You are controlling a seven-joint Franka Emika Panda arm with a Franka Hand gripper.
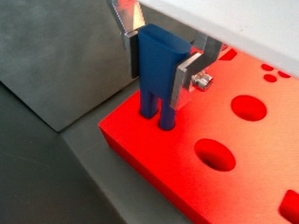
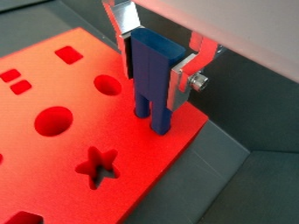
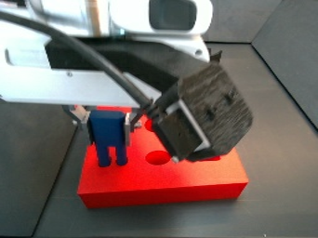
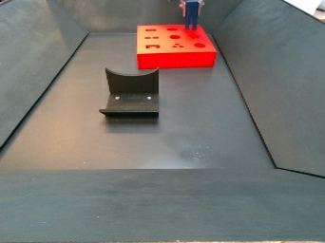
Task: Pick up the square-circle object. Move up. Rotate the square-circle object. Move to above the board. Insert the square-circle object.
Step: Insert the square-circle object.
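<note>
The square-circle object (image 1: 158, 61) (image 2: 149, 70) is a narrow blue block, upright with its two prongs pointing down. My gripper (image 1: 156, 77) (image 2: 152, 79) is shut on it, one silver finger on each side of its body. It hangs over a corner of the red board (image 1: 152, 147) (image 2: 70, 140). The prong tips come down to the board's top face; I cannot tell whether they touch it. In both side views the blue block (image 3: 110, 130) (image 4: 193, 11) stands at an edge of the board (image 3: 162, 186) (image 4: 176, 61).
The dark fixture (image 4: 129, 93) stands on the grey floor in front of the board. Sloped grey walls (image 4: 38, 85) enclose the floor. The board's face has a star cut-out (image 2: 100, 166) and round holes (image 2: 52, 121) (image 1: 214, 153) near the block.
</note>
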